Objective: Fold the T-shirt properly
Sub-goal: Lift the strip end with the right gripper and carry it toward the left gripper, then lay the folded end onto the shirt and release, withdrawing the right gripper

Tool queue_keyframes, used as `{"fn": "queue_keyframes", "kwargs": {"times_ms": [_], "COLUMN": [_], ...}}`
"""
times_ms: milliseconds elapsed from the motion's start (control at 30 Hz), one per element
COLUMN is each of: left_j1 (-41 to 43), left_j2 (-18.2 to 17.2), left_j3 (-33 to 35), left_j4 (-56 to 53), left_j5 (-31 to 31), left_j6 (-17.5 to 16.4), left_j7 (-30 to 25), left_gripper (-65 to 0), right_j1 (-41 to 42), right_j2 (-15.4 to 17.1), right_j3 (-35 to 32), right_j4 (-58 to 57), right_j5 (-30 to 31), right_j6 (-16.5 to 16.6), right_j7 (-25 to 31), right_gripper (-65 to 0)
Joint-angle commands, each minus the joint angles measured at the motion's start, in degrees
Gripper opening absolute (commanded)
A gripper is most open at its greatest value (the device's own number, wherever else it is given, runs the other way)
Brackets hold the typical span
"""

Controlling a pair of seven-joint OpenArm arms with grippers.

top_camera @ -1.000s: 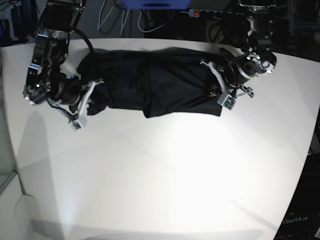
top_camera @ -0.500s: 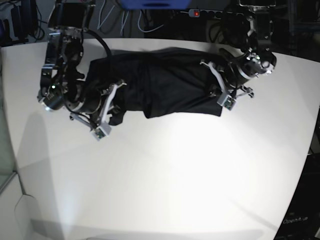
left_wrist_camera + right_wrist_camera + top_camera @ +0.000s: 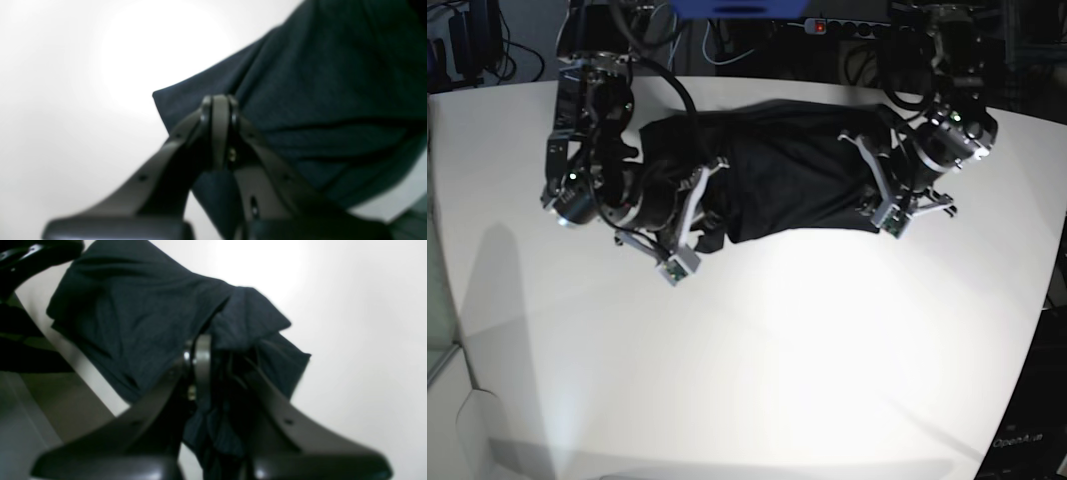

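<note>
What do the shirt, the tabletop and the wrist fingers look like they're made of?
T-shirt: soft knit fabric, matte charcoal; it drapes in folds and bunches at the right gripper.
Table: smooth hard white surface, probably laminate, with a broad glare patch.
Fingers of the left gripper: dark, semi-matte moulded plastic by the look, with small holes; metal can't be ruled out.
</note>
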Motion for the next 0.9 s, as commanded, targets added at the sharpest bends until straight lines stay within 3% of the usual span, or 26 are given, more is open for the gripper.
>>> {"fn": "queue_keyframes", "kwargs": {"times_ms": [0,267,700,867], "left_j1": [-0.56,-0.56,-3.37,-3.37], "left_j2": [-0.44,-0.62,-0.18,-0.18], "left_j3": [-1.79,-9.44,-2.67,-0.91], "left_j4": [0.95,-8.01,-13.29,-13.20], "left_j5": [0.11,0.37,0.11,-0.07], "left_j6": [0.48,0.48,0.48,0.48], "left_j7": [0.15,0.24,0.07,0.07], "left_gripper": [-65.0,-65.0,-65.0,-65.0], "right_j1": [0.92,0.92,0.84,1.19], "right_j2": [-0.31,-1.27,-3.28,-3.28], "right_j3": [-0.14,-0.05,-3.30,-3.30], "right_j4": [1.00,1.00,5.04,4.69], "right_j5": [0.98,1.15,1.33,10.21], "right_j6": [-0.57,-0.57,-0.31,-0.57], "right_j7": [1.25,1.25,0.72,1.42], "right_gripper": [-63.1,-63.2,-63.2,-63.1]}}
